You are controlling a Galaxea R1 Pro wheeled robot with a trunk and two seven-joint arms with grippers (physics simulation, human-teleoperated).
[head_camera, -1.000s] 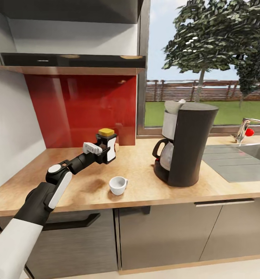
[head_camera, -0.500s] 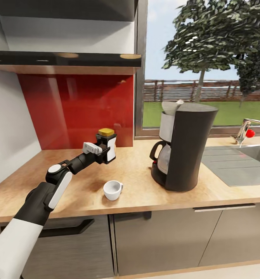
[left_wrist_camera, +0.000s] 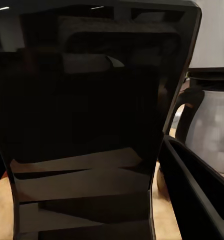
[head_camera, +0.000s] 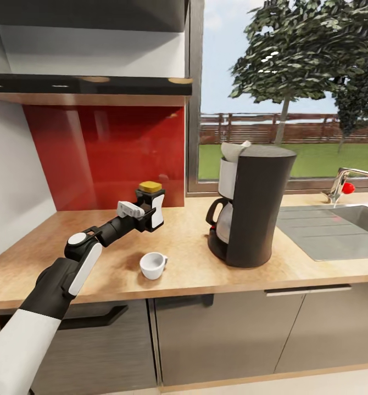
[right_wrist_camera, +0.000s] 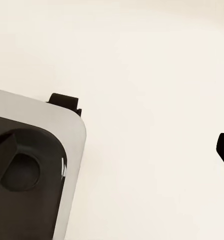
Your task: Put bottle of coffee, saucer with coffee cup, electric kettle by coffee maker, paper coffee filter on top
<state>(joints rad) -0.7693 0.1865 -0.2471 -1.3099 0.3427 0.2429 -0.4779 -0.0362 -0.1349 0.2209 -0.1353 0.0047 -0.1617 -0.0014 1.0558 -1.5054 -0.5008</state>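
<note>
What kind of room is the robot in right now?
A home kitchen, by the look of it: a wood-grain countertop with an inset steel sink and tap, a coffee maker, and a red splashback under wall units.

On the long wood-grain countertop point(head_camera: 195, 274), a small white cup point(head_camera: 152, 265) is seen left of the tall dark coffee maker point(head_camera: 251, 206), a steel sink point(head_camera: 338, 227) to its right.

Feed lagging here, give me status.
Left gripper shut on bottle of coffee, held above countertop. Coffee maker to its right, filter on top. Coffee cup sits between them, no saucer under it.
</note>
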